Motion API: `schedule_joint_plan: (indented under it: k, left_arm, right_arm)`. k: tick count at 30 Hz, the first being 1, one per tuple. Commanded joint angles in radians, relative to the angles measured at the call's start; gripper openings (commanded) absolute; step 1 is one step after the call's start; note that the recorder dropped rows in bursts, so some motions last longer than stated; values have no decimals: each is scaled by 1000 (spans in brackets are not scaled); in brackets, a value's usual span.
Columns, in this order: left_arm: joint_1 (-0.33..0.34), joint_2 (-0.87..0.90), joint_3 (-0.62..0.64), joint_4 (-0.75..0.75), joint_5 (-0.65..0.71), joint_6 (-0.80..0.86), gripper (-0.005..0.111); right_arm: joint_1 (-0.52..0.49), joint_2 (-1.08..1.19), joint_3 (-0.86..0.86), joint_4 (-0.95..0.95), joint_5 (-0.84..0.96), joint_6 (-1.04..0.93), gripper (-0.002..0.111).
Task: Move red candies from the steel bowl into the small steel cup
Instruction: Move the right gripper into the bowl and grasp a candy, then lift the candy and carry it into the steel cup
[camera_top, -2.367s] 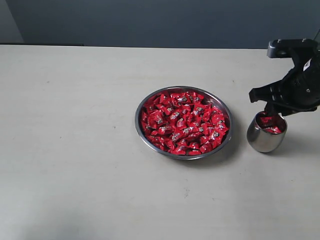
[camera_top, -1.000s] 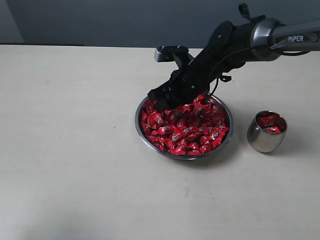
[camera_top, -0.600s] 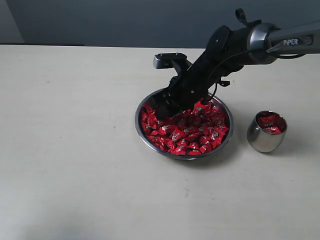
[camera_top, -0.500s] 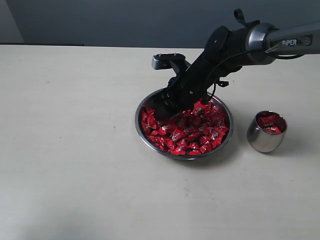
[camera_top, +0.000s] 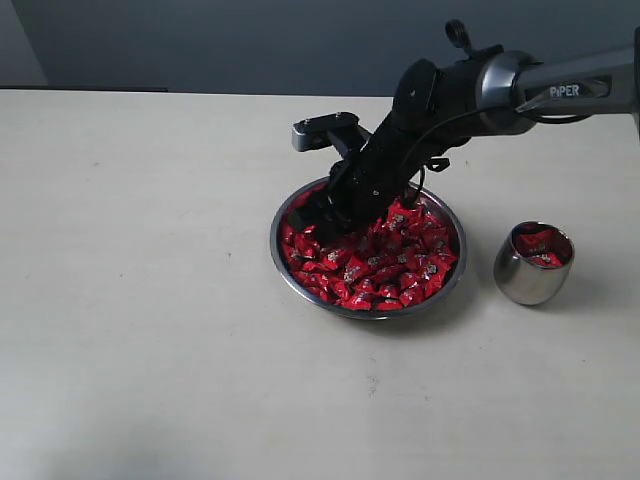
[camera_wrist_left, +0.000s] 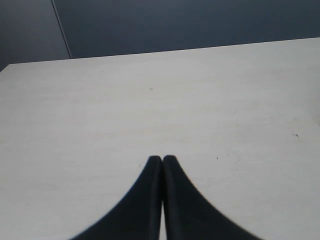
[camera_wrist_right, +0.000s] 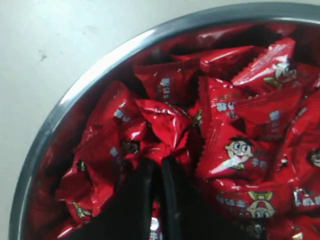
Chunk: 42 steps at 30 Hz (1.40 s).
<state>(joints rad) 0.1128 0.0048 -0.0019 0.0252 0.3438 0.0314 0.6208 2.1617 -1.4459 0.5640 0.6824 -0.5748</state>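
Right claw (camera_wrist_right: 158, 161) closed on one candy (camera_wrist_right: 162, 125) near the bowl's (camera_top: 370, 314) left rim; left claw (camera_wrist_left: 162, 161) closed, empty; cup (camera_top: 532, 265) sits right of bowl. We judge candies (camera_top: 390, 262) light, crinkly, slippery: pinch mid-wrapper.

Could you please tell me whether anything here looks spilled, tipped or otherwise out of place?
Nothing stands out. The candies sit inside the bowl and the cup, none visible on the table, and the cup stands upright beside the bowl.

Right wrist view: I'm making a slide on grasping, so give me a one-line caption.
Right gripper pinches one red candy from the heap, near the rim of the steel bowl.
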Motion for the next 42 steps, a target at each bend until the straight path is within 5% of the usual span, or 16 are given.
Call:
schedule_joint_plan:
  k: [1, 9, 18, 31, 42]
  left_arm:
    - [-5, -5, 2, 2, -10, -2, 0]
    - [-5, -5, 2, 2, -10, -2, 0]
    - [-5, -5, 2, 2, -10, -2, 0]
    - [-5, -5, 2, 2, -10, -2, 0]
    - [-5, -5, 2, 2, -10, -2, 0]
  right_arm:
    - [-2, -5, -6, -25, -7, 7, -1]
    - [-2, -67, -64, -62, 57, 50, -1]
    - [-24, -178, -78, -497, 91, 446, -1]
    - [-254, -594, 410, -478, -118, 584, -1]
    - [-272, -693, 553, -648, -83, 736, -1]
